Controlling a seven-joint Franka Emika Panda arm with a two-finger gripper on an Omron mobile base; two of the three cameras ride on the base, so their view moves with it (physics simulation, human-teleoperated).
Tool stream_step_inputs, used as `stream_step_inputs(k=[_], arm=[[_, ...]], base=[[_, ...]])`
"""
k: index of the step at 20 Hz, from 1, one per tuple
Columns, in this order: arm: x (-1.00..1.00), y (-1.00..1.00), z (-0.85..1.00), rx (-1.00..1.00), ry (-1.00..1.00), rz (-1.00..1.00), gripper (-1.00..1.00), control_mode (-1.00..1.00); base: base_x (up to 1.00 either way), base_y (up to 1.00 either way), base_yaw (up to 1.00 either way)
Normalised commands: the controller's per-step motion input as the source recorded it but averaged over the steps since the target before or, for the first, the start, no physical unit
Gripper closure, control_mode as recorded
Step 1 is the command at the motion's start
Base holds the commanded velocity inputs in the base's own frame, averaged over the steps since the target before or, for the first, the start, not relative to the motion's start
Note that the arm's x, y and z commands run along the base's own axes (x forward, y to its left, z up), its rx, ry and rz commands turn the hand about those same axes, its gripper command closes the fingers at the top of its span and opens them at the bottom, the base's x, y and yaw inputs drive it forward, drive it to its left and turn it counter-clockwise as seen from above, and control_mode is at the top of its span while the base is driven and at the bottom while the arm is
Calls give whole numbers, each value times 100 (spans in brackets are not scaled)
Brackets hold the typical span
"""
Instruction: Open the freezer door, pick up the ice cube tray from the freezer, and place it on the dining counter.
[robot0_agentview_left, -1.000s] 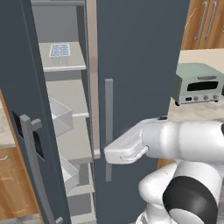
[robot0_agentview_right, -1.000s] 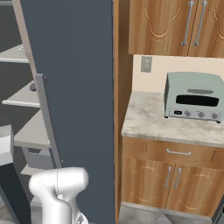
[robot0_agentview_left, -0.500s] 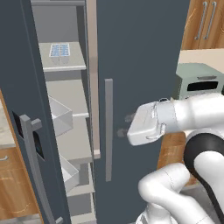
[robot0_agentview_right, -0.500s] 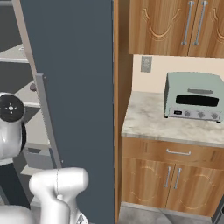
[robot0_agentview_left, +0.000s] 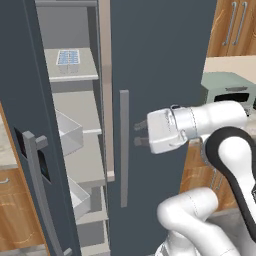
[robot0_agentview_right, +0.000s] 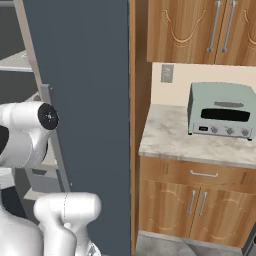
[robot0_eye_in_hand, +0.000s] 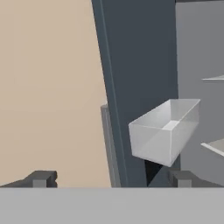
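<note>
The freezer door (robot0_agentview_left: 22, 95) stands swung open at the left, its grey bar handle (robot0_agentview_left: 39, 192) and black panel toward me. Inside the freezer (robot0_agentview_left: 75, 107), the ice cube tray (robot0_agentview_left: 67, 57) lies flat on an upper grey shelf, white-rimmed with pale blue cells. My gripper (robot0_agentview_left: 140, 133) is open and holds nothing. It hovers in front of the plain closed door (robot0_agentview_left: 160, 55), just right of that door's bar handle (robot0_agentview_left: 124, 150), well below and right of the tray. In the hand view the fingertips (robot0_eye_in_hand: 41, 178) sit wide apart, facing the open door's edge (robot0_eye_in_hand: 131, 78) and a white bin (robot0_eye_in_hand: 164, 131).
White bins (robot0_agentview_left: 69, 134) hang on the inside of the open door. A pale green toaster oven (robot0_agentview_right: 220, 110) sits on a marble counter (robot0_agentview_right: 170, 132) to the right, with wooden cabinets (robot0_agentview_right: 200, 30) above and below. My white upper arm (robot0_agentview_right: 30, 132) fills the left of the right base view.
The hand has lifted from waist height and drawn right, and its fingers now point left at mid-height of the plain door's handle. The elbow has swung out to the right. The door and tray are unmoved.
</note>
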Motion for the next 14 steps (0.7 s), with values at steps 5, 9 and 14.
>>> stream_step_inputs(k=[5,9,14], arm=[[20,9,0,9,-3,10,-100,-100],[16,33,-8,0,0,9,-100,-100],[26,21,-22,0,-6,14,-100,-100]], base=[[0,0,0],[0,0,0],[0,0,0]])
